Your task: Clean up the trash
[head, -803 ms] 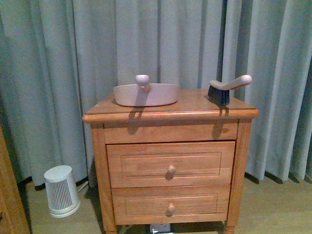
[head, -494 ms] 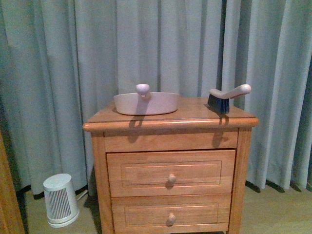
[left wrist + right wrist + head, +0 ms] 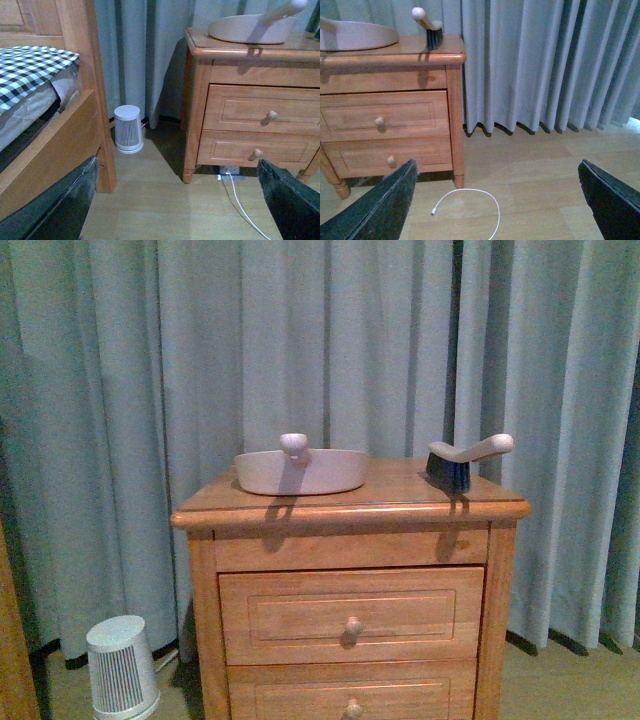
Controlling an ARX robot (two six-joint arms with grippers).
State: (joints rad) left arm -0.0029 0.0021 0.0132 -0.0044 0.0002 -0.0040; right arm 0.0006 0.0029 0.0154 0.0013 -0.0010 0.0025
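Nightstand [image 3: 350, 508] sits lower in our front view than 0.8 s ago and its bottom drawer is now cut off. Dustpan [image 3: 300, 472] is toward the top's front edge, left of centre. Brush [image 3: 455, 462] is near the front-right corner. Both handles are raised, so likely easy grabs. Left gripper [image 3: 176, 167] and right gripper [image 3: 497, 167] hang low, fingers spread, empty. Trash isn't visible in any view, so we judge we're searching.

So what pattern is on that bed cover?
A dark-and-white check on the fabric bed cover, clearest in the left wrist view.
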